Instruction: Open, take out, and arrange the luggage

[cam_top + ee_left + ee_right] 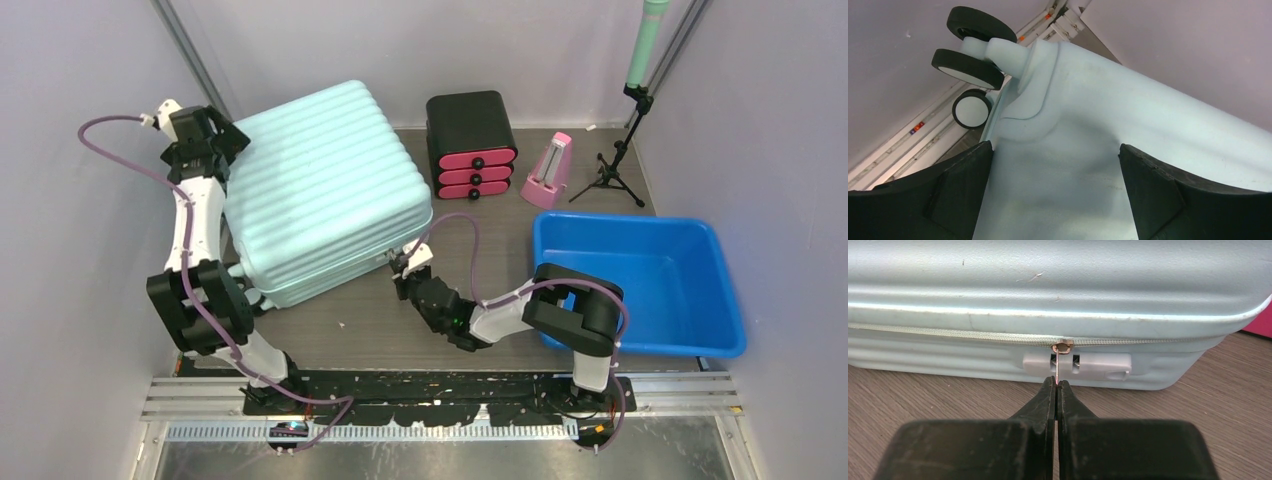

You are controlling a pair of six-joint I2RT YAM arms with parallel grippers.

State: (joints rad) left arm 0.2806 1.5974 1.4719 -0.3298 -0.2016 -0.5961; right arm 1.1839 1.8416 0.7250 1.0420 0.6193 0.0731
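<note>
The luggage [325, 190] lay flat and closed on the table [370, 325], left of centre, its ribbed lid facing up. The left gripper [1055, 150] sat at the far-left corner by the caster wheels [968, 70], jaws spread wide with the shell between them; I could not tell whether they pressed on it. The right gripper [1056, 390] was low at the near-right side, directly facing the case wall. It was the arm nearer the fastening. The zipper seam [948, 335] ran sideways across that wall, square to the fingers, so by my judgement the next pull had to travel along it. The jaws were pressed together on the thin zipper pull [1058, 367], which hung from the slider just above the lock block [1098, 365].
</note>
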